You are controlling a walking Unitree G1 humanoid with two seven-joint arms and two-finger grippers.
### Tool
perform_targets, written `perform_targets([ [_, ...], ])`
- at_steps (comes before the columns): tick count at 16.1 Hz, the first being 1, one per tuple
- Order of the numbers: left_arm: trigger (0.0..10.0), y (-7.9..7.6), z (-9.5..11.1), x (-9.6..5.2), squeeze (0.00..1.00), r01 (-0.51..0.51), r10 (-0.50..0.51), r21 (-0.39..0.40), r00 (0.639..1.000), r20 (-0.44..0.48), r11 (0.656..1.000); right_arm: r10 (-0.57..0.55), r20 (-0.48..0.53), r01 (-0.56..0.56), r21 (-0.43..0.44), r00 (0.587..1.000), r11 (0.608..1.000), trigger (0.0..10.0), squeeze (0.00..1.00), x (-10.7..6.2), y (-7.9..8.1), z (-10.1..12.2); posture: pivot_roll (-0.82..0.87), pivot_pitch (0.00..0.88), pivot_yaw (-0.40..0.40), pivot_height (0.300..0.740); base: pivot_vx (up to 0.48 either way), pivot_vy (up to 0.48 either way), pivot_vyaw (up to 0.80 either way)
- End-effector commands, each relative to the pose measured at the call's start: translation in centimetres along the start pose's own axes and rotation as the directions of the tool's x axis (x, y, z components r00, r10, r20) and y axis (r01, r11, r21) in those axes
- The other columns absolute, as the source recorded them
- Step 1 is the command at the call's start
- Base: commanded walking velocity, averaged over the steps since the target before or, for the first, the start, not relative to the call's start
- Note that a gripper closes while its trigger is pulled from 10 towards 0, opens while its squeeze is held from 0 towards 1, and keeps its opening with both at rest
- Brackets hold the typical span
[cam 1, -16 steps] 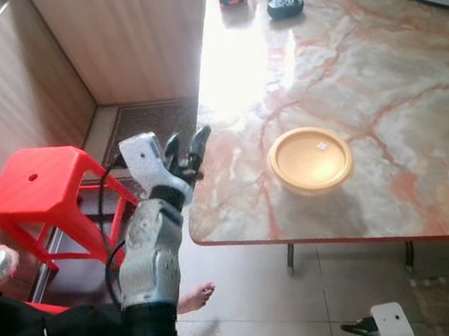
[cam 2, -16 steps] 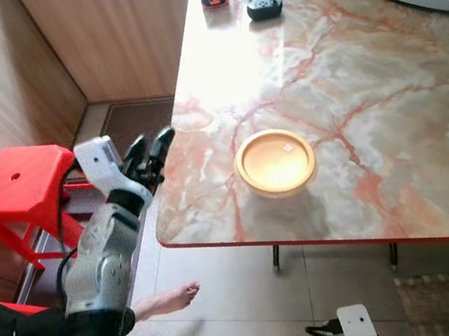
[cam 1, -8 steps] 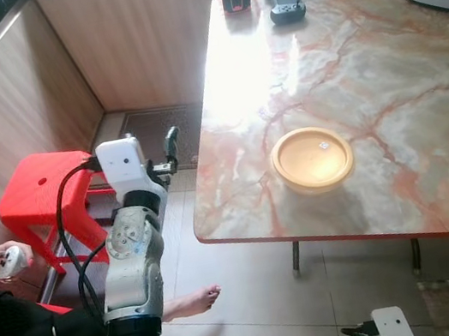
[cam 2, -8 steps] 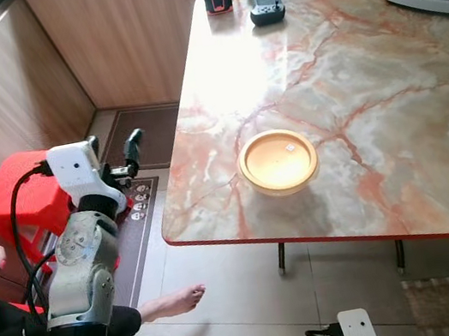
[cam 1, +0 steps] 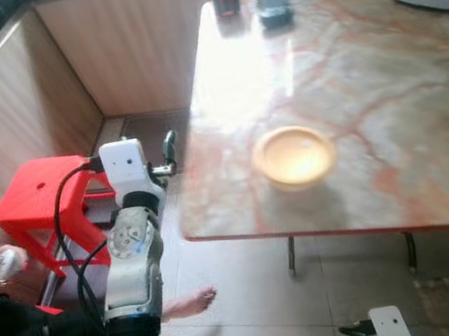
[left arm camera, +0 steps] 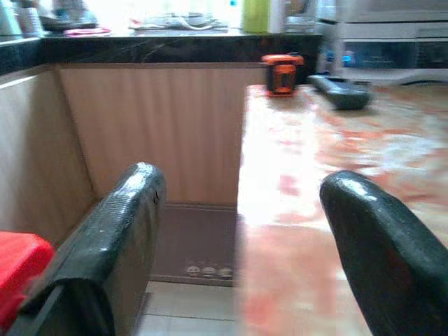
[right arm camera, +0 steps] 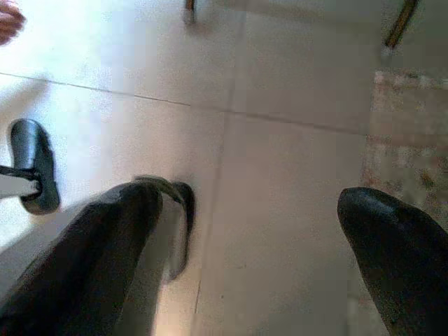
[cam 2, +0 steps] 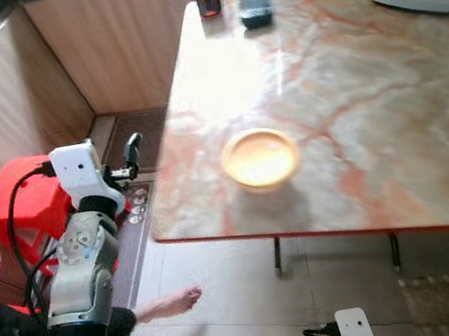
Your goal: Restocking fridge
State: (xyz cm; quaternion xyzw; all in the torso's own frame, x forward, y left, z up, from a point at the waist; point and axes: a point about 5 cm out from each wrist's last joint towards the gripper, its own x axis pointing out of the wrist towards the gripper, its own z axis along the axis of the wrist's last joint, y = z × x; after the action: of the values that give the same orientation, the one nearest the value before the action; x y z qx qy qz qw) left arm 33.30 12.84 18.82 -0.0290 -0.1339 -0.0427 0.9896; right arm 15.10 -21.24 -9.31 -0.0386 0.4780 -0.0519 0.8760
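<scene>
Our left arm (cam 1: 132, 262) is raised, forearm upright, wrist bent forward. Left end effector (left arm camera: 241, 245) is level, fingers spread wide, gripping nothing. Right end effector (right arm camera: 245, 252) hangs pointing down, fingers apart, also gripping nothing.

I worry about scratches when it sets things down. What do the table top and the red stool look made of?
The table top looks like polished marble or a marble-look slab: pink veins, bright glare. The stool looks like moulded glossy plastic.

Bowl (cam 1: 295, 155) on table (cam 1: 387, 104); stool (cam 1: 38, 196) left of it, beside wall (cam 1: 9, 128).
</scene>
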Motion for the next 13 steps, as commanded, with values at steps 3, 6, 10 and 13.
perform_targets([
  [3, 10.0, 0.2, 0.2, 0.1, 0.0, -0.014, 0.014, 0.005, 1.0, 0.013, 1.0, 0.001, -0.009, -0.001, 0.011, 1.0, 1.0, 10.0, 0.0, -0.1, 0.0, -0.3, -0.08, 0.16, 0.052, 0.74, 0.0, -0.355, 0.0],
  [6, 10.0, 0.4, 0.6, 0.0, 0.0, -0.017, 0.019, -0.039, 0.999, 0.046, 0.999, 0.002, -0.008, -0.002, 0.01, 1.0, 1.0, 10.0, 0.0, -0.1, 0.0, -0.3, -0.08, 0.162, 0.05, 0.74, 0.0, 0.0, 0.0],
  [10, 10.0, 0.1, 0.5, -0.3, 0.0, 0.012, -0.003, -0.203, 0.999, 0.041, 0.979, 0.007, -0.007, -0.007, 0.008, 1.0, 1.0, 10.0, 0.0, 0.0, 0.1, -0.3, -0.08, 0.168, 0.048, 0.74, 0.0, 0.0, 0.0],
  [13, 10.0, -0.2, -0.6, -0.7, 0.0, 0.052, -0.063, -0.33, 0.998, -0.024, 0.943, 0.008, -0.006, -0.008, 0.008, 1.0, 1.0, 10.0, 0.0, 0.0, 0.2, -0.2, -0.08, 0.17, 0.05, 0.74, 0.0, 0.0, 0.0],
])
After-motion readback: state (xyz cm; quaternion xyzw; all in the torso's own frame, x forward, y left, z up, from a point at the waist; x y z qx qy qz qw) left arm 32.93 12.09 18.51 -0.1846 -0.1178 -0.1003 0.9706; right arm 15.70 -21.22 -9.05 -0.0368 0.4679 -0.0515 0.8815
